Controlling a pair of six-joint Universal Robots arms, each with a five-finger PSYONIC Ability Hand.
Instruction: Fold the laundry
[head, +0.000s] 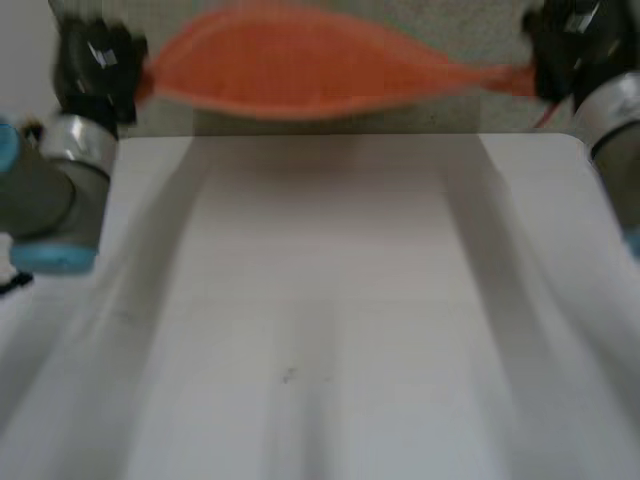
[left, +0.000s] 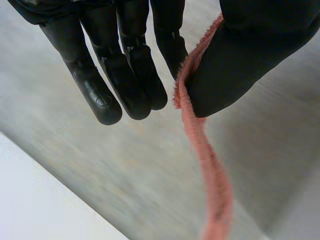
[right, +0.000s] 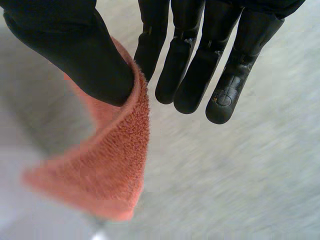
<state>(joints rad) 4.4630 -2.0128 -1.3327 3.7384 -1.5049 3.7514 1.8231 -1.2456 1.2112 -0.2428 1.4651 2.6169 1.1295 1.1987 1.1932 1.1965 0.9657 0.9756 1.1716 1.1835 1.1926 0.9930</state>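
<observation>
In the head view, the orange towel (head: 300, 70) hung stretched across the top of the frame, held up off the white counter (head: 320, 300) and sagging a little in its middle. The left hand (head: 95, 60) held one end at the upper left, and the right hand (head: 560, 45) held the other end at the upper right.

In the left wrist view, the left hand (left: 245, 55) pinched the edge of the orange towel (left: 210, 170) between its thumb and the nearest finger. The other fingers (left: 125, 75) stood straight and apart from the cloth, which trailed away from the thumb as a thin strip.

In the right wrist view, the right hand (right: 80, 50) nipped the orange towel (right: 110, 170) the same way, thumb against the nearest finger. The remaining fingers (right: 230, 75) were straight and free, and the cloth drooped in a fold beneath the thumb.
</observation>
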